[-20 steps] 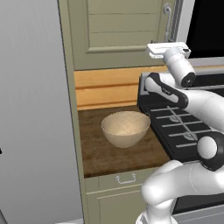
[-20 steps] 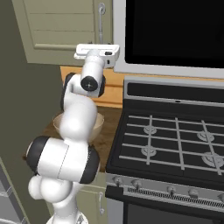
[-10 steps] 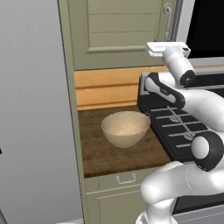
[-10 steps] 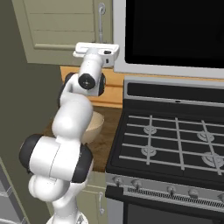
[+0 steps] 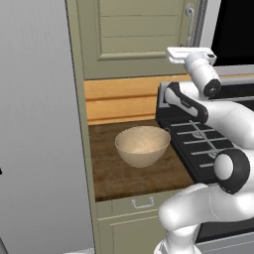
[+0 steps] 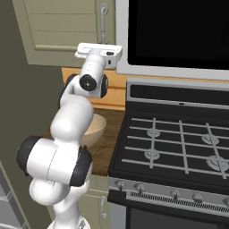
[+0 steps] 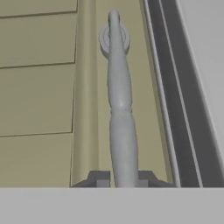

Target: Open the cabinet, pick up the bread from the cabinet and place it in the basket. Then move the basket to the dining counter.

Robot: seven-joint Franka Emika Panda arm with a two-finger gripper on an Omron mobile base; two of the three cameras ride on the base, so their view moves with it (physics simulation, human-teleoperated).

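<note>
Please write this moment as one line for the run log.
phase: open cabinet | gripper: shut on cabinet handle | cabinet door: closed | basket: empty, on short counter

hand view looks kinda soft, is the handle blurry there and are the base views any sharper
Hand view: the handle is soft-edged and evenly lit, with no glare, rising between the pincer tips. Left base view: crisper, flat light, with a faint shadow under the basket. Right base view: also crisp; the black panel above the stove is featureless.

Kitchen (gas stove (image 6: 179,143), green cabinet (image 5: 139,34))
</note>
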